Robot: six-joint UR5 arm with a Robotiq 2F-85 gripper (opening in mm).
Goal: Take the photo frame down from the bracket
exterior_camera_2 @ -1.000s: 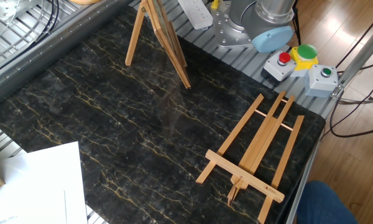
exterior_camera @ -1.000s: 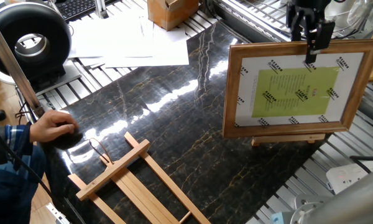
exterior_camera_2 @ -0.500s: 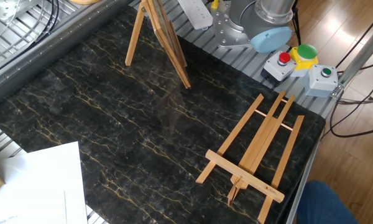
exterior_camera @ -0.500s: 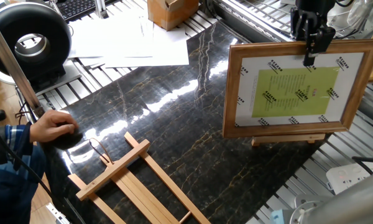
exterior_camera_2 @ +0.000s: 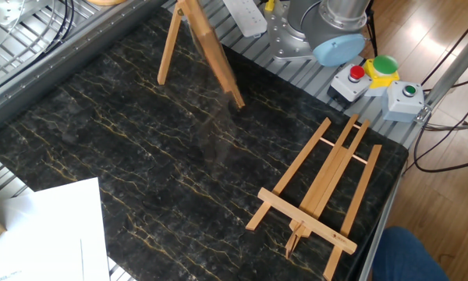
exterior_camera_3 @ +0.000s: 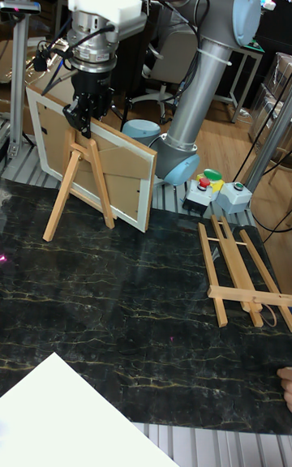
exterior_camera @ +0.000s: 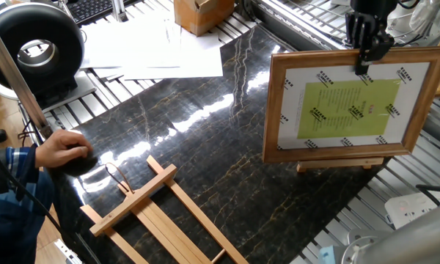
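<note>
The photo frame [exterior_camera: 352, 103] is seen standing upright on the bracket [exterior_camera_3: 77, 183], a small A-shaped wooden easel at the far edge of the dark marble-patterned table [exterior_camera: 205, 154]. In one fixed view only the bracket's bottom ledge is visible beneath the frame's lower rail. The gripper [exterior_camera: 367, 55] is positioned at the middle of the frame's top rail, with its fingers clamped over that rail: 1 finger is seen on the printed front, and in the tall fixed view the other is seen against the brown back. Nearer the front, a longer slatted easel [exterior_camera: 158, 216] with a wire loop is laid flat on the table. A person's hand [exterior_camera: 62, 147] is rested at the table's edge, and white paper sheets [exterior_camera: 154, 48] are spread beyond it.
</note>
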